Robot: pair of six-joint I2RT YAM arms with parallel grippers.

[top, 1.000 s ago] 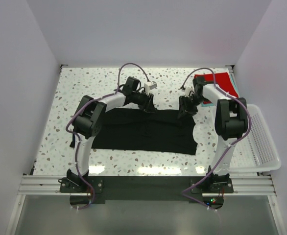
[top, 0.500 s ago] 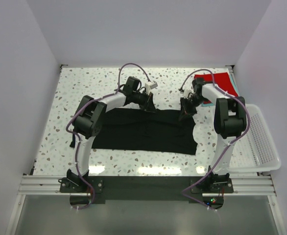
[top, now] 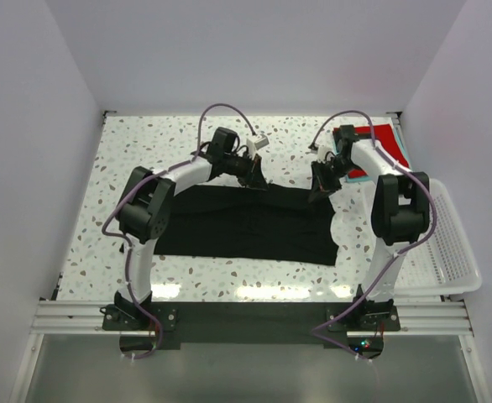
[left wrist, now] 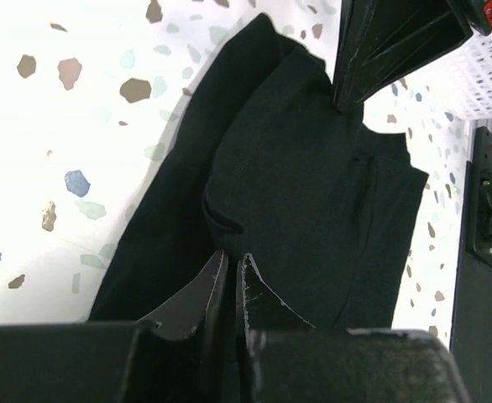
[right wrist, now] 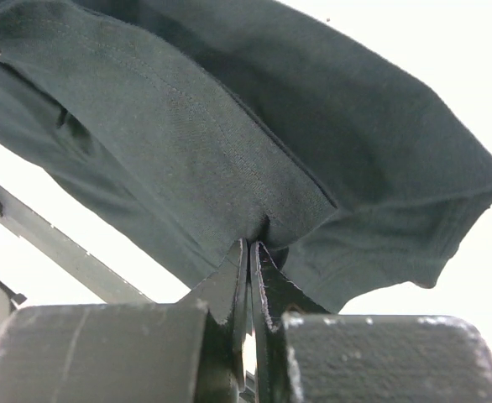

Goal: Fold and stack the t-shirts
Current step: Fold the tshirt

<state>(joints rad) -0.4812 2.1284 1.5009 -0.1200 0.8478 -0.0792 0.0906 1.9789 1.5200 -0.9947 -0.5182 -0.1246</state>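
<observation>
— Looking from above, where does the black t-shirt (top: 246,227) lie, and which way from the jaws?

— It is spread over the middle of the table between the two arms, with its long axis running left to right. Both grippers are on its far edge, so all the cloth stretches from the jaws back toward the bases. The left gripper (top: 254,180) is pressed almost together, pinching a fold of that edge near its middle. The right gripper (top: 319,191) is clamped tight on the hem at the far right corner.

— So which way does the fold go?

— I'd judge the far edge gets drawn toward the near one, across the short axis.

— And round about?

— White walls close in on three sides. The speckled table (top: 145,151) shows to the left of the shirt. A white mesh basket (top: 452,243) sits at the right edge. The red t-shirt (top: 372,137) lies flat in the far right corner on the teal t-shirt (top: 403,155), just beside the right arm.
</observation>
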